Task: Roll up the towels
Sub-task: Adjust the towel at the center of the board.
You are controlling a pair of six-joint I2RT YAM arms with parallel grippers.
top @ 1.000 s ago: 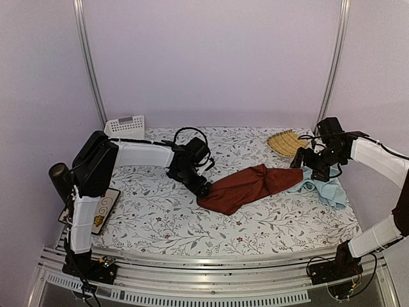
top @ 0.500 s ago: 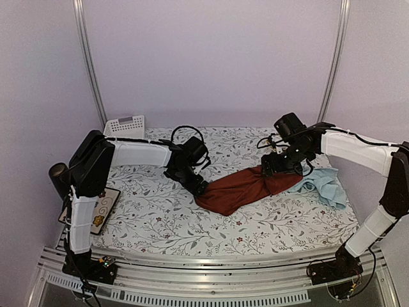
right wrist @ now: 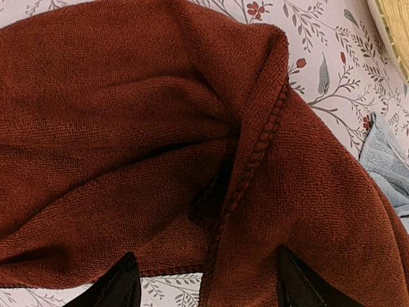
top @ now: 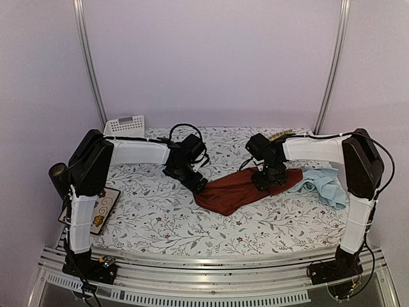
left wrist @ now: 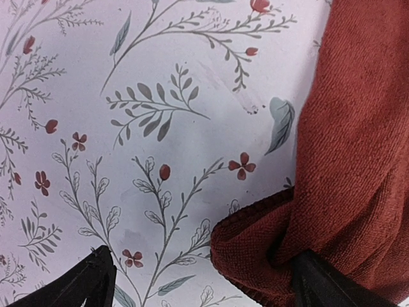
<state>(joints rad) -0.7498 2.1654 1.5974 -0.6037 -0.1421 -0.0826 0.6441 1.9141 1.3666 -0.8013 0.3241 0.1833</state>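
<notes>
The rust-red towel (top: 239, 188) lies bunched and twisted in the middle of the table (top: 166, 217), its right end just beside the crumpled pale blue towel (top: 326, 185); neither is spread flat, so I judge that rolling has not begun. The left arm's fingers (left wrist: 319, 284) stand wide apart at the red towel's left corner, one tip over the folded edge and the other over bare flowered table. The right arm's fingers (right wrist: 300, 284) are apart too, astride a raised hemmed fold near the towel's far end, with nothing clamped as far as the wrist view shows. The main risk is a grab on that ridge: it looks several layers thick, so closing there could catch the whole bundle, and any pull would drag the heap rather than open it. The left fingers sit so near the edge that they could miss the corner or pinch only a loop of it. A sideways drag could also sweep the red cloth onto the blue one.
</notes>
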